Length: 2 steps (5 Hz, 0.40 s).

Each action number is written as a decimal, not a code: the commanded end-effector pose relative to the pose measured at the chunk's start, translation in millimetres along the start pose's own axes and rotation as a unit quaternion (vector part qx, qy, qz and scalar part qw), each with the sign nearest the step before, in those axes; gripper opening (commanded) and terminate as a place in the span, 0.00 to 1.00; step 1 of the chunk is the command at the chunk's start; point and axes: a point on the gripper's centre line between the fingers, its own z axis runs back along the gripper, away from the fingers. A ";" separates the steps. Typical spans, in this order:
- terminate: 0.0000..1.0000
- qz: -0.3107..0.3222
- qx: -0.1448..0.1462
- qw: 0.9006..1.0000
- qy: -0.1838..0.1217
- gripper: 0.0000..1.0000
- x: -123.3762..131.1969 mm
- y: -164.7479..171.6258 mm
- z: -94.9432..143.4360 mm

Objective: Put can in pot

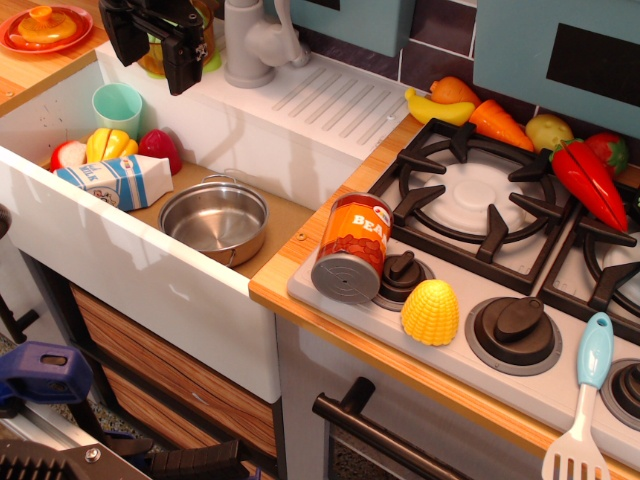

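Observation:
The can (352,247), with an orange-red and brown "BEANS" label and grey metal ends, leans tilted on the front left corner of the toy stove, against a black knob (400,277). The shiny steel pot (214,220) sits empty in the sink, to the left of the can. My black gripper (165,40) hangs at the top left, above the sink's back edge, far from the can. Its fingers hold nothing that I can see, and I cannot tell how wide they stand.
In the sink lie a blue-and-white milk carton (115,181), a mint-green cup (118,106), and toy fruit (108,146). A yellow corn piece (431,312) and a blue spatula (585,400) lie on the stove front. Toy vegetables (520,135) line the stove's back. A grey faucet (255,42) stands behind the sink.

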 end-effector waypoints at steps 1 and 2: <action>0.00 0.000 0.000 1.000 0.000 1.00 0.0 0.0 0.0; 0.00 0.035 -0.009 0.999 0.018 1.00 17.2 -41.3 23.3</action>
